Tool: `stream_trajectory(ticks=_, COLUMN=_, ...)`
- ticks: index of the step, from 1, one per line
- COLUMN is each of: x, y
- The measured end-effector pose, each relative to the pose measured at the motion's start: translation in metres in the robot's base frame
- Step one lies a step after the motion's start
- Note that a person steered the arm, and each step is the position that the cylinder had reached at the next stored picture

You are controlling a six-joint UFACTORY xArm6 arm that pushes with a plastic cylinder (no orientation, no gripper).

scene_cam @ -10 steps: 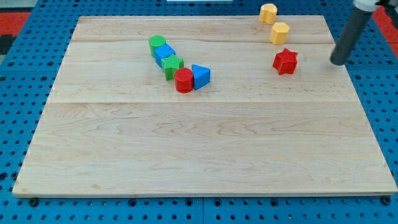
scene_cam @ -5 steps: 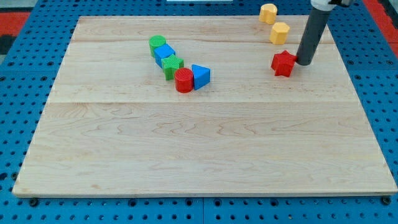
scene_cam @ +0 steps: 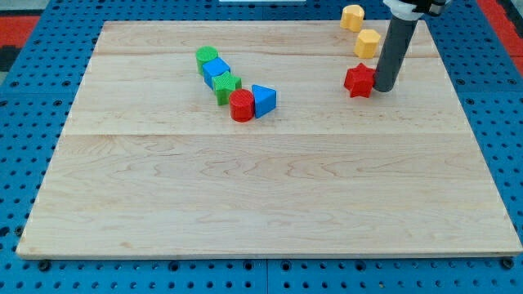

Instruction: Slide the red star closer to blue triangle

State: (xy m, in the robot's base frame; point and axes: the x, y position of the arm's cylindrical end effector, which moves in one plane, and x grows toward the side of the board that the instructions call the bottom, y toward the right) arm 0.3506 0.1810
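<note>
While my tip [scene_cam: 383, 88] rests against the right side of the red star [scene_cam: 358, 80], the pushing step appears to be in hand. No jaws are fitted; the arm ends in a plain rod.

Location: the red star lies on the far right of the bench [scene_cam: 261, 196], near two yellow blocks [scene_cam: 368, 42]. The blue triangle [scene_cam: 264, 100] sits well apart to the left, touching a red cylinder [scene_cam: 242, 106].

Next move, as judged: drive the tip leftward and slightly nearer, keeping contact centred so the star does not slip off sideways.
</note>
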Motion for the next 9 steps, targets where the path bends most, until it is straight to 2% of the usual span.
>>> stream_trajectory(ticks=2, x=-0.020, y=0.002)
stream_trajectory(ticks=5, x=-0.023, y=-0.003)
stream_trajectory(ticks=9, x=-0.023, y=-0.055)
